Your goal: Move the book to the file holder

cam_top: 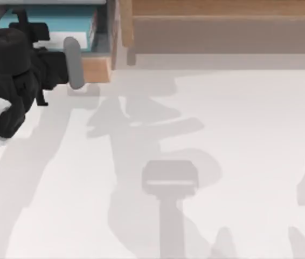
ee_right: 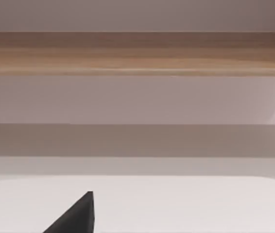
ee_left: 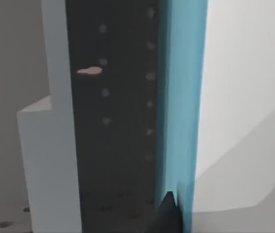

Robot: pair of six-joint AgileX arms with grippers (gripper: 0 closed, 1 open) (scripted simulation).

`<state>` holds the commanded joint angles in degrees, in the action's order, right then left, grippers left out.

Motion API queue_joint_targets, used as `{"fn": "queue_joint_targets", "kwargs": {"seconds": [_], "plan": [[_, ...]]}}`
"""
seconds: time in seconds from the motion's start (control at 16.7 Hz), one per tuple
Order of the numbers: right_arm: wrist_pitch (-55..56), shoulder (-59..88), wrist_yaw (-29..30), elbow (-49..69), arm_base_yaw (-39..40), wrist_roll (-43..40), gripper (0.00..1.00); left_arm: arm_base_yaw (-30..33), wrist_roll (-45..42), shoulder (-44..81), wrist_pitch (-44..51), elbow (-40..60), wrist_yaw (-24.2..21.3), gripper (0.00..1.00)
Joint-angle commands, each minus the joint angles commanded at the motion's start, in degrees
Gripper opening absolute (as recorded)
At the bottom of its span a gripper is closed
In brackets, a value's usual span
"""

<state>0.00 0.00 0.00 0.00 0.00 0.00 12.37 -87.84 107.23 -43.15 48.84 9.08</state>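
The book (cam_top: 44,21) lay inside the holder (cam_top: 96,69) at the table's top-left corner, teal cover up, with your left gripper (cam_top: 73,62) at the holder's front edge; whether it gripped the book, I could not tell. I judged this the placing step. Next you would need to confirm release and withdraw clear of the holder's walls; the right arm was parked facing the shelf (ee_right: 137,51).

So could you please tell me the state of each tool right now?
Left tool: at the file holder by the book; state cannot be told.
Right tool: holding nothing.
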Motion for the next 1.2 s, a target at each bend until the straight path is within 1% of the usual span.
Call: {"fn": "queue_joint_targets", "kwargs": {"seconds": [0.24, 1.02, 1.08, 1.2], "plan": [[0.0, 0.0, 0.0, 0.0, 0.0, 0.0, 1.00, 0.0, 0.0, 0.2, 0.1, 0.1, 0.0, 0.00], [0.0, 0.0, 0.0, 0.0, 0.0, 0.0, 1.00, 0.0, 0.0, 0.2, 0.1, 0.1, 0.0, 0.98], [0.0, 0.0, 0.0, 0.0, 0.0, 0.0, 1.00, 0.0, 0.0, 0.2, 0.1, 0.1, 0.0, 1.00], [0.0, 0.0, 0.0, 0.0, 0.0, 0.0, 1.00, 0.0, 0.0, 0.2, 0.1, 0.1, 0.0, 1.00]]}}
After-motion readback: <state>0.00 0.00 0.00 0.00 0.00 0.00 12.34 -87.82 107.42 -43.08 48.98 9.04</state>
